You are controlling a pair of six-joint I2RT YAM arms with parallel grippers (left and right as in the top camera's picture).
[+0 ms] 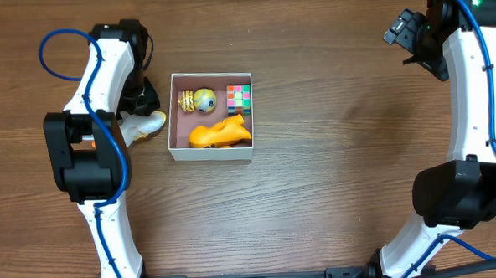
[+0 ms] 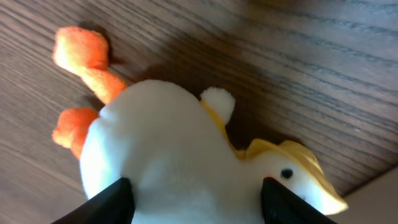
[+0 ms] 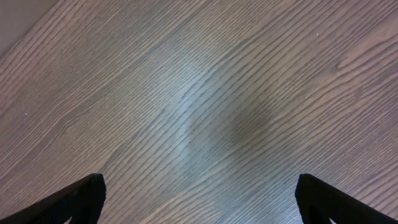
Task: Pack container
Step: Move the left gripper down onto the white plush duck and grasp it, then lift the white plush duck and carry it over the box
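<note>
Toward the left edge of the dark wood-grain bench (image 1: pixel 334 194), a white plush duck with orange feet and a yellow bill (image 2: pixel 174 162) lies on its side, just beside the left wall of the shallow square white-walled container with the pinkish floor (image 1: pixel 211 154). That box sits left of the bench's middle, a bit toward the far edge. The left gripper (image 2: pixel 199 199) has its jaws down either side of the duck's fat body, the black fingertips (image 2: pixel 115 200) at or into the fur. From where I stand I can't tell whether the hold has truly taken.

To my eye this is the pick-up of the last loose toy. It wants a squeeze across the body, not the neck or the feet, firm enough that soft stuffing won't slide out. Then a straight lift should clear the thin wall before it crosses over, since a dragged foot could shove the light box.

Room inside is tight. A round yellow ball toy (image 1: pixel 203 100) and a multicoloured puzzle cube (image 1: pixel 239 98) fill the far side. An orange plastic toy (image 1: pixel 221 134) takes the near right. The bare floor shows mostly along the left wall, so the duck likely goes there, or on top.

The right gripper (image 3: pixel 199 199) hangs wide open with nothing in it over bare wood near the far right corner, well apart.
</note>
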